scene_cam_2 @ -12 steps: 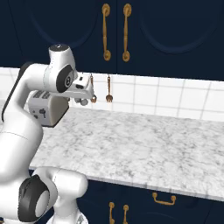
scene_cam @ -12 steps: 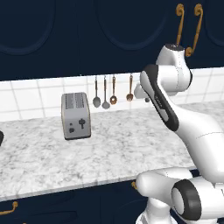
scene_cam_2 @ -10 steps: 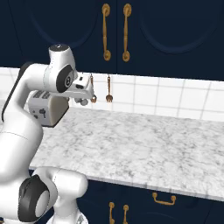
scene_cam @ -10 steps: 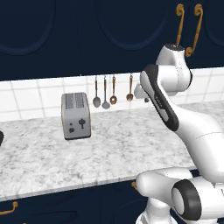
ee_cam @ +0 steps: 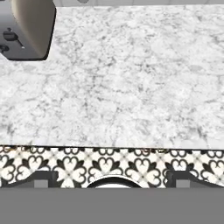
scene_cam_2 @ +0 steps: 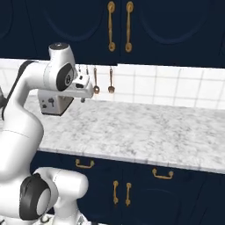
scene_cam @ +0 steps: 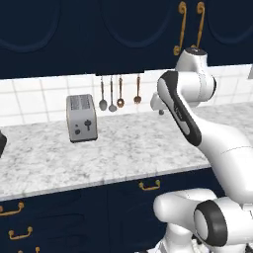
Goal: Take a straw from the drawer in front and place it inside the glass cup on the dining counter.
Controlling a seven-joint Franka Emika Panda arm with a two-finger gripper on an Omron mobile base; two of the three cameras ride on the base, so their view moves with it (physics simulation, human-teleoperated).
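**Arm raised over the marble worktop, drawer not yet opened**

The gripper hangs well above the marble tabletop, looking straight down on it. In the hand view its two dark fingers stand wide apart at the bottom of the frame, with nothing between them. In the left base view the hand sits just right of centre, level with the hanging utensils; in the right base view it is at upper left, in front of the toaster.

The straw, the glass cup and the dining counter cannot be seen from here. The drawer is presumably one of the closed navy fronts with brass handles under the tabletop edge; the one with the handle at lower centre of the left base view is the likeliest, though I cannot tell for sure. The hand view shows patterned floor tiles beyond the tabletop edge, so the hand sits near that edge.

My judgement: the task is at its very start. The arm must drop below the tabletop and hook a handle first. The straw should be light, thin and fairly stiff, but smooth and easily rolled or crushed. A gentle pinch across its width near the middle or upper part would leave the lower end free to enter the cup.
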